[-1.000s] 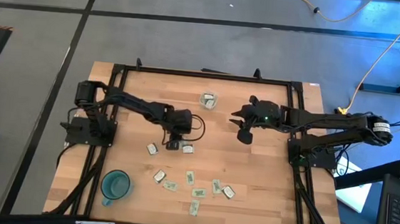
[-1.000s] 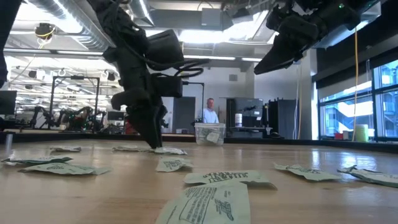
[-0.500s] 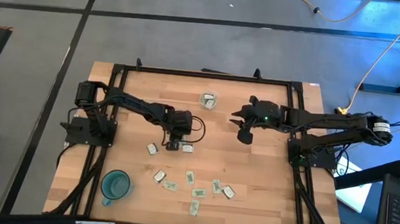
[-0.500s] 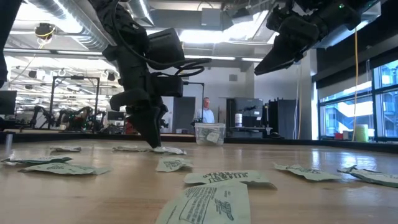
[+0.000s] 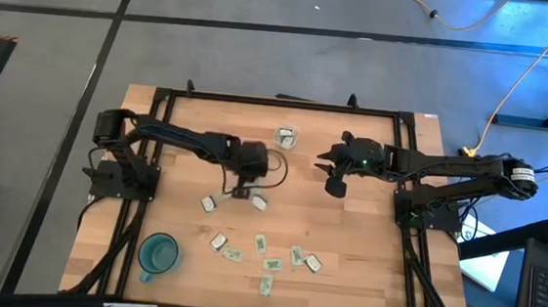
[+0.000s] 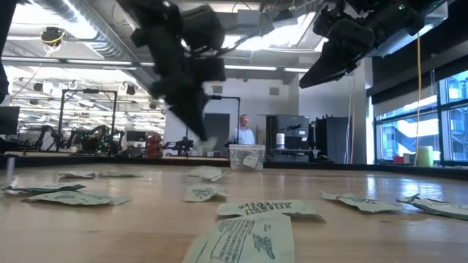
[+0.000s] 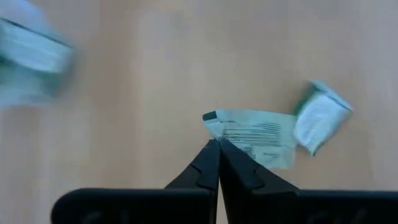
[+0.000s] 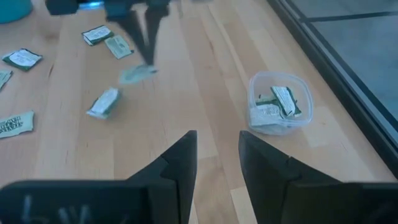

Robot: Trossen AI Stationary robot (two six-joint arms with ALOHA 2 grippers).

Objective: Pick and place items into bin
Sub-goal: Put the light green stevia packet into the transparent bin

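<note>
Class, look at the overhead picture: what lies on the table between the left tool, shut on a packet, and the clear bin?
Only bare wood separates the left tool from the bin, seen from above.

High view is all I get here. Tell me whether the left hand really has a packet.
Observer: Yes. In the left wrist view the left hand is shut on the edge of a packet.
Operator: Tell me if it is lifted.
Observer: The low view shows it hanging clear above the table.
Operator: Report the bin.
Observer: In the right wrist view the clear bin already holds other packets; the right hand hovers open short of it.
</note>
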